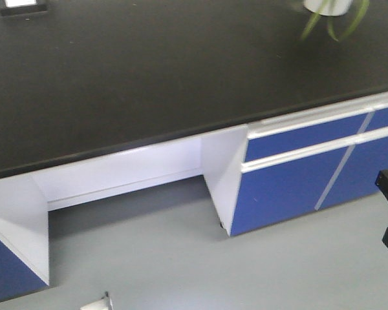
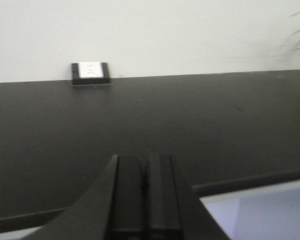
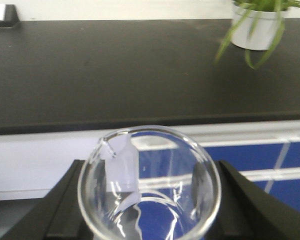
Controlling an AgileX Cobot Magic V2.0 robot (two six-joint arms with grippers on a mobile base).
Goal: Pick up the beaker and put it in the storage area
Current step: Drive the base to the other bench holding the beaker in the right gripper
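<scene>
The beaker point(image 3: 150, 185) is clear glass with a pouring lip at its upper left. In the right wrist view I look down into its mouth. My right gripper point(image 3: 150, 172) is shut on the beaker, one black finger on each side of its wall. It hangs in front of the bench edge, above the blue cabinet fronts. The storage area point(image 3: 115, 70) is the wide matte-black benchtop point(image 1: 149, 77) beyond it. My left gripper point(image 2: 145, 161) is shut with its jaws pressed together and nothing between them, in front of the front edge of the same benchtop point(image 2: 190, 115).
A small black box with a white face point(image 2: 90, 73) sits at the back of the bench by the wall. A potted plant point(image 3: 257, 25) stands at the back right. Below the benchtop are blue drawers point(image 1: 310, 168), a white knee recess point(image 1: 123, 171) and grey floor.
</scene>
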